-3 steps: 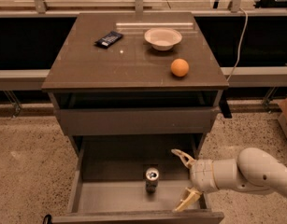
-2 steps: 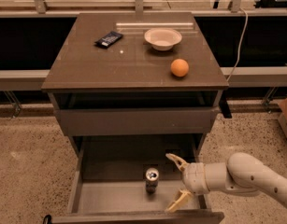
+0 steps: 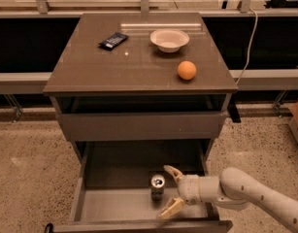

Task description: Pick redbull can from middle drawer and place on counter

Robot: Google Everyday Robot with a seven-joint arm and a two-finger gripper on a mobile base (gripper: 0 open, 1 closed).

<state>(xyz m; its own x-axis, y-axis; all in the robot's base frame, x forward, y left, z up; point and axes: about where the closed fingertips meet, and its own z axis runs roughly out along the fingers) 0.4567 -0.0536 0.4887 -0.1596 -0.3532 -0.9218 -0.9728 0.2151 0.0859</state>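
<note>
The redbull can [image 3: 157,187] stands upright on the bare floor of the middle drawer [image 3: 114,205], which is pulled well out. The counter [image 3: 129,64] lies above and behind the can, beyond the narrower drawer front [image 3: 141,125]. The gripper [image 3: 166,192] is down inside the drawer just beside the can, on the side the arm comes from. It is released, with its 2 fingers [image 3: 172,171] spread wide: 1 tip reaches past the can toward the back, the other sits nearer the drawer's front edge. The can is at the mouth of the gap, not yet well between the fingers, and I cannot tell whether either touches it.

A good grasp calls for sliding the claw sideways toward the can until its body sits centred between both fingers, held level on the can's wall rather than at its shiny rim. Closing should be even and gentle — a lopsided touch could tip so slim a can. The lift then wants to go straight up from the can's spot before swinging back to the counter, where the orange ball [image 3: 187,70], bowl [image 3: 170,39] and dark packet [image 3: 113,40] sit well behind the can.
</note>
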